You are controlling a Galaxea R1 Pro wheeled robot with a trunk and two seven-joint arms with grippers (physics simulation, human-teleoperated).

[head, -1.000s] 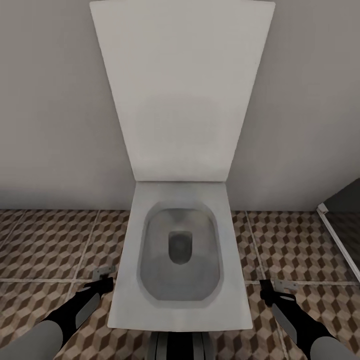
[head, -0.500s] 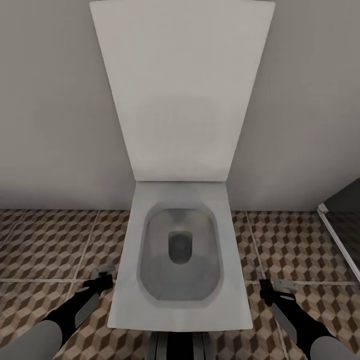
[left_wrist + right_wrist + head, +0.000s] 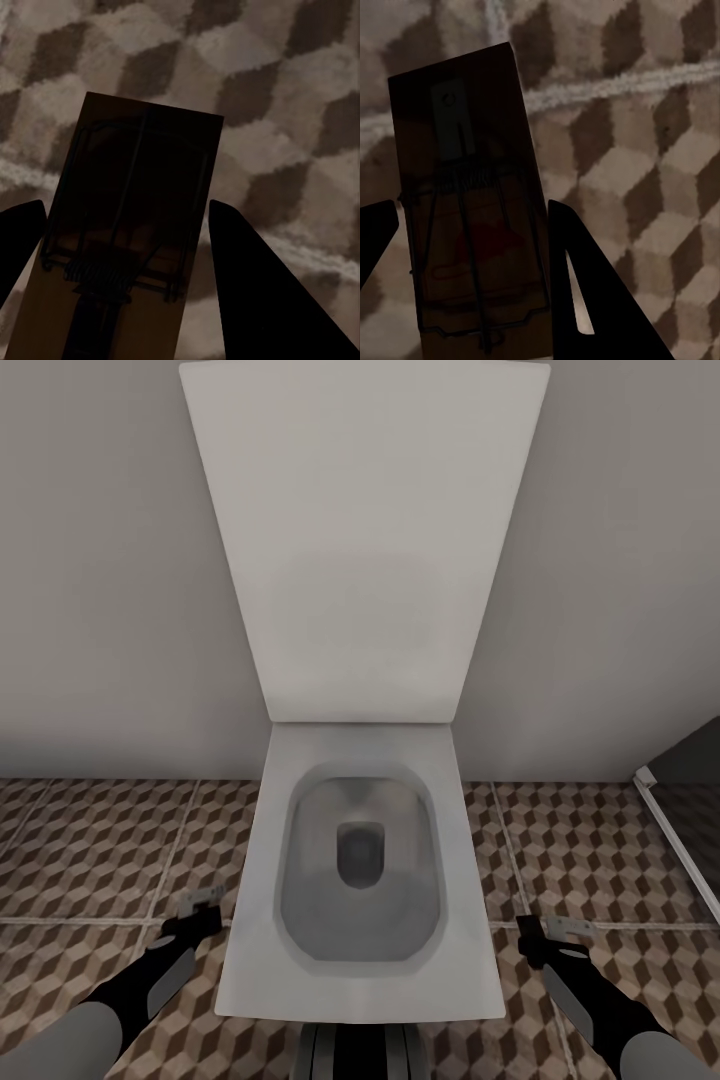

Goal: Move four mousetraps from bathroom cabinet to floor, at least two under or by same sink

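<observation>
Facing an open white toilet (image 3: 360,860), not the sink. Left gripper (image 3: 203,908) clamped on a mousetrap (image 3: 127,247), right gripper (image 3: 560,932) on another mousetrap (image 3: 472,225), both low over the cube-patterned bathroom floor (image 3: 90,850). Best carried to the sink before release. Wire springs plain in wrist views; mere specks from the head.

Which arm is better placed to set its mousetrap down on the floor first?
Neither, really. The left gripper and right gripper each hold a mousetrap low over the bathroom floor, either side of the toilet. No sink in sight.
</observation>
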